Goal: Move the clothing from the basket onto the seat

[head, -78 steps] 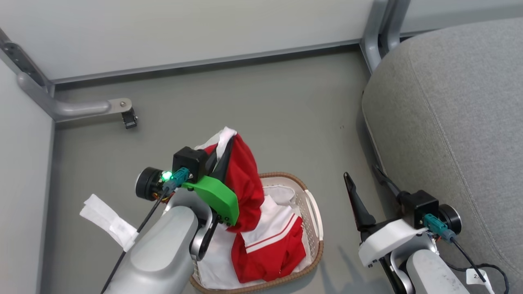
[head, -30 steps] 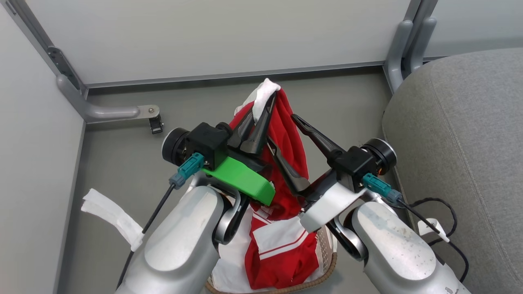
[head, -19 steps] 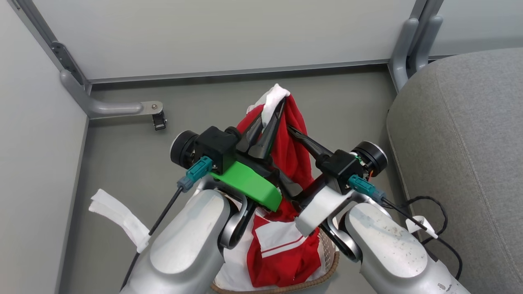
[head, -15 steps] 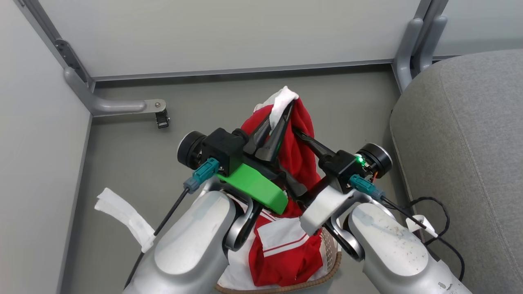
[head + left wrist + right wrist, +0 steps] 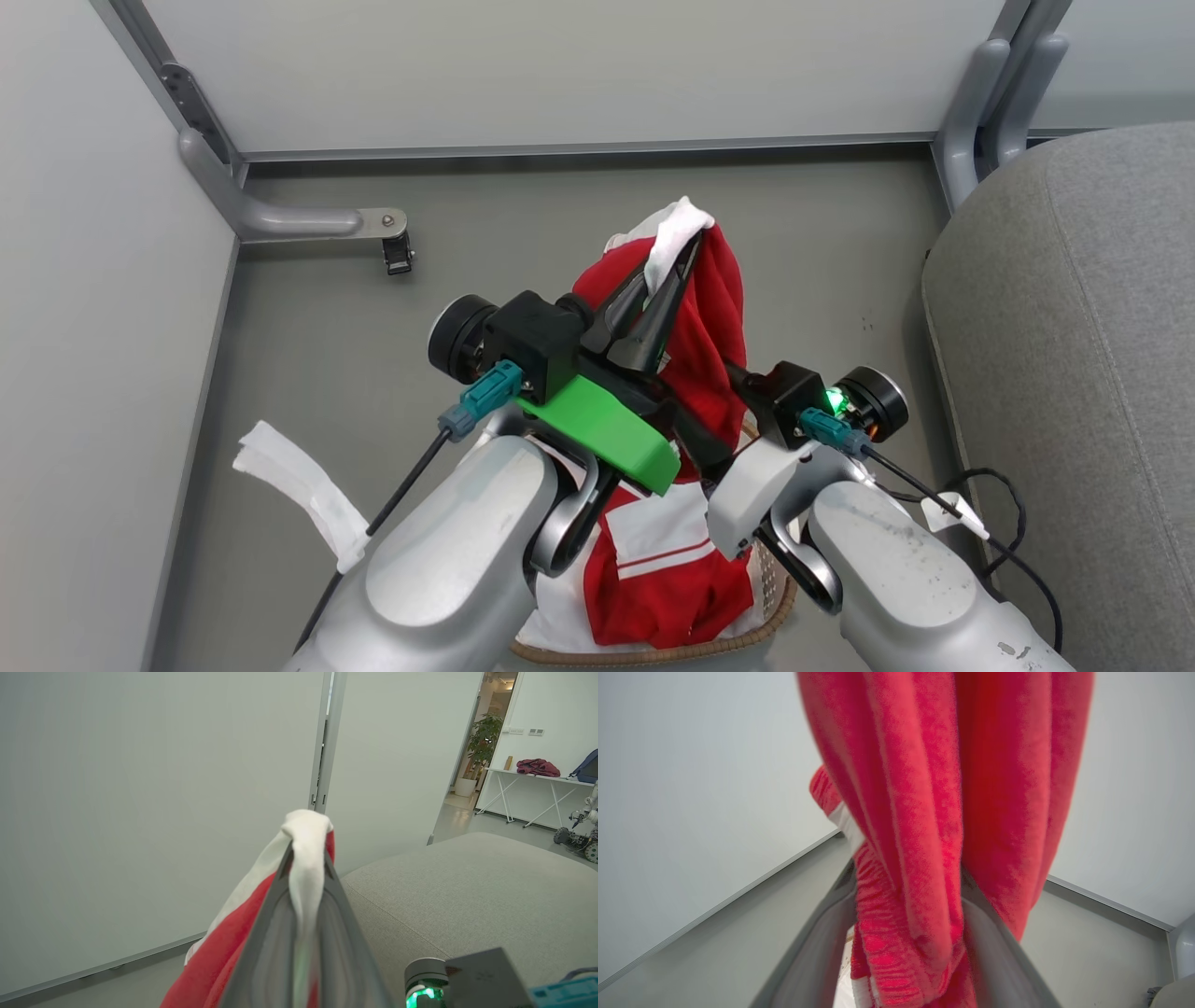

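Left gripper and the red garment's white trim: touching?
Touching. Left wrist view: shut jaws of the left gripper pinch the white trim, which bulges past the tips.

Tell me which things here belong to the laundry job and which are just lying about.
Job: red clothing, basket, grey seat, left claw pinching the clothing.
Lying about: white tag strip on the left arm's cable, metal bracket, potted plant, far table.

Red clothing (image 5: 934,812) hung between the right hand's (image 5: 908,877) grey fingers (image 5: 817,956), touching both. Grey floor (image 5: 1087,952) and walls (image 5: 691,788) lay behind.
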You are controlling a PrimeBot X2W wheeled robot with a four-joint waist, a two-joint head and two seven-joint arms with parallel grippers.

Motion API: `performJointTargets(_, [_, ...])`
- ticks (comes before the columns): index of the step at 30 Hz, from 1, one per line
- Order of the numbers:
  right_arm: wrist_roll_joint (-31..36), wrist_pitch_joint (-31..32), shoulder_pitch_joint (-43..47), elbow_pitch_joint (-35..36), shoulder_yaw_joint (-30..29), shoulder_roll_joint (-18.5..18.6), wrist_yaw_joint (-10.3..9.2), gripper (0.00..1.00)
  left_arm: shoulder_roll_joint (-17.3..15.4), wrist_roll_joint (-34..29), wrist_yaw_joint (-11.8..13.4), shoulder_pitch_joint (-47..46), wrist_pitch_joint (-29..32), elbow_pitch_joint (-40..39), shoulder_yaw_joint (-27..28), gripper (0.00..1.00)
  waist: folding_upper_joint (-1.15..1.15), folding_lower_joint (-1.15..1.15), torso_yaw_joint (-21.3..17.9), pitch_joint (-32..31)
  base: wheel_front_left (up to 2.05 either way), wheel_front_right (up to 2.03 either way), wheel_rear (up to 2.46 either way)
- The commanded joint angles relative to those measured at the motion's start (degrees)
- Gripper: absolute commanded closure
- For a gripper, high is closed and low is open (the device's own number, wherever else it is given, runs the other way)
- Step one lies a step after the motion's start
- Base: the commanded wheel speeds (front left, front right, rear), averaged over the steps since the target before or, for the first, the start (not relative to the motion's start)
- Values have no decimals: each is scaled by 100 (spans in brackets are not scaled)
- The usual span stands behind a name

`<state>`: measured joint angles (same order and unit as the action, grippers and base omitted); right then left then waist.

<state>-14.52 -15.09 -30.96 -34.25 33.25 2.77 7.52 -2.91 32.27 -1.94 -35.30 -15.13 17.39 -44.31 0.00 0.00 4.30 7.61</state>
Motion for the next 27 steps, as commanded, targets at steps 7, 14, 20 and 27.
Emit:
performJointTargets(7, [-78, -12, 53, -52, -133, 28, -6, 100, -6, -18, 31, -42, -3, 67, 158, 100, 0, 0, -86, 53, 0, 0, 0])
performJointTargets(14, [49, -12, 301, 335, -527, 27, -5, 100, -23, -287, 65, 137, 0, 330, 385, 9, 0, 0, -403, 56, 0, 0, 0])
performJointTargets(20, [7, -12, 532, 721, -912, 26, -6, 100, -122, -558, 39, 314, 0, 583, 634, 0, 0, 0, -935, 113, 0, 0, 0])
performJointTargets(27, [-89, -12, 788, 1080, -1364, 24, -6, 100, -237, -852, -67, 586, 0, 771, 852, 0, 0, 0, -1784, 231, 0, 0, 0])
